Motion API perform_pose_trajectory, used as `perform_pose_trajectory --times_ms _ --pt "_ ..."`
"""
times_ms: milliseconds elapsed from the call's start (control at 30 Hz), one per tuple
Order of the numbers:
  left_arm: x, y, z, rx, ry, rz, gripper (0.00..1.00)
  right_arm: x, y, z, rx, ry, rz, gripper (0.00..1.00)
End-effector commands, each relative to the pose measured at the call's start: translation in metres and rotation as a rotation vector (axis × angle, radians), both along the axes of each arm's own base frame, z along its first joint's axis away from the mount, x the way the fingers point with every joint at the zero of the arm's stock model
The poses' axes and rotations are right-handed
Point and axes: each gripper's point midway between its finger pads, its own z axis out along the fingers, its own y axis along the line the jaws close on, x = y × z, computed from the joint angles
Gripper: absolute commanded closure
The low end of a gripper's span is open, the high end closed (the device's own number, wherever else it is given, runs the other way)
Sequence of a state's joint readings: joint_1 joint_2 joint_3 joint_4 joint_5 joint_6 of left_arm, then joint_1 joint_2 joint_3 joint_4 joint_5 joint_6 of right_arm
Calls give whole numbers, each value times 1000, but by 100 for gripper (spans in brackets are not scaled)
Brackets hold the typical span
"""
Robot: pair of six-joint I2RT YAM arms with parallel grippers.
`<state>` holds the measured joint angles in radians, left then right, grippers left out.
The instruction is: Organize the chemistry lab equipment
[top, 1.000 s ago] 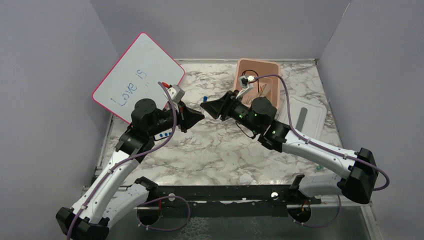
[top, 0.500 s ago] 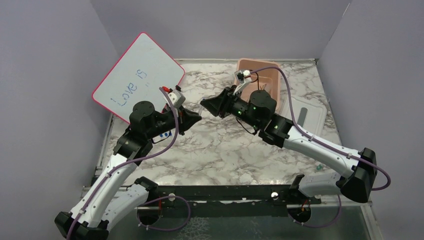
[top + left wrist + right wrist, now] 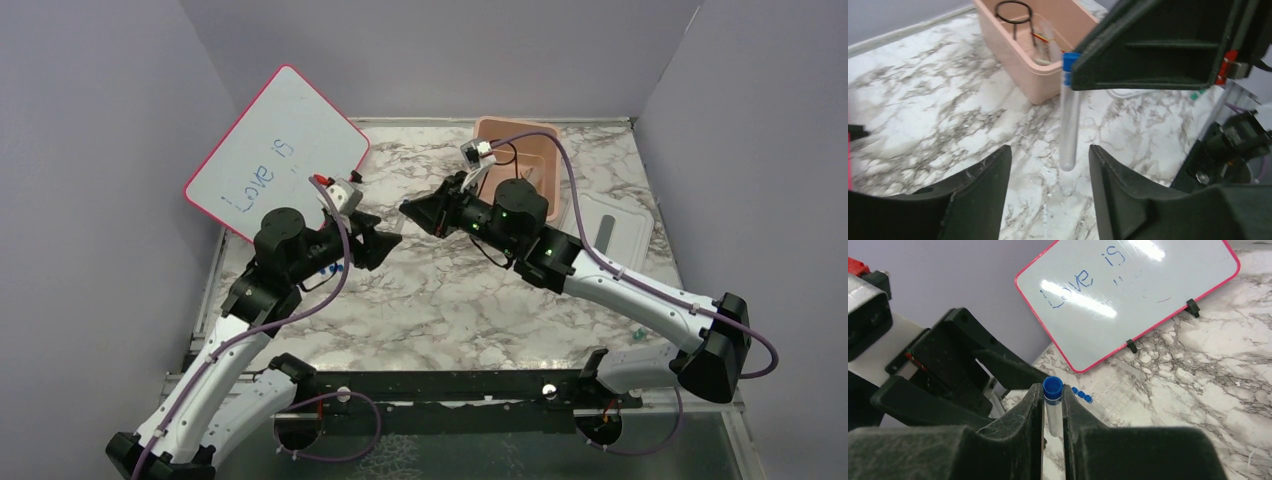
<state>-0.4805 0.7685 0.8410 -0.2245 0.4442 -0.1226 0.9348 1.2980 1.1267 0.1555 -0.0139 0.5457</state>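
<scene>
- The clear tube [image 3: 1069, 125] shows in my wrist views and the top view. From the top camera the left gripper [image 3: 388, 240] and right gripper [image 3: 406, 209] sit nose to nose near table centre, and I can pick the tube out between them.
- In the right wrist view, the right gripper's fingers [image 3: 1034, 412] are clamped on the tube just under its blue cap [image 3: 1053, 386]. The tube's lower length shows between them.
- In the left wrist view the tube hangs upright, its long axis running 12 to 6 o'clock. The cap is at 12, partly covered by the right finger, and the rounded closed end is at 6 over the marble table [image 3: 923, 100]. I can't tell whether the end touches the marble.
- The left gripper's fingers [image 3: 980, 192] stand apart and hold nothing. The tube's lower end falls in the gap between them, touching neither.
- The pink tub [image 3: 1023, 70] sits at 11 o'clock from the tube. Inside it stands the black wire ring stand [image 3: 1014, 11], and the red-yellow rod [image 3: 1040, 37] is mostly hidden by the tub wall.
- From above, the right wrist and its cable cover much of the tub.
- The blue-capped vials [image 3: 1081, 396] lie below the whiteboard [image 3: 1128, 290]. Only their caps are clear; the bodies are blurred.
</scene>
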Motion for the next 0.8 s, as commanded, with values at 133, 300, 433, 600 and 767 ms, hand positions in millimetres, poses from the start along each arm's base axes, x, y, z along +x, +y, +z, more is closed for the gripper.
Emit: perform_pose_trajectory --times_ms 133,300,433,600,767 --pt "27 84 60 -160 -115 549 24 14 2 1 -50 -199 -24 84" --pt "29 106 75 -251 -71 689 20 13 26 -30 -119 -328 87 85" --pt "34 104 72 -255 -32 704 20 5 50 -64 -157 -416 186 86" --pt "49 114 51 -194 -17 794 19 3 83 -115 -213 -455 258 86" --pt "61 127 24 -112 29 899 19 2 108 -149 -224 -462 318 86"
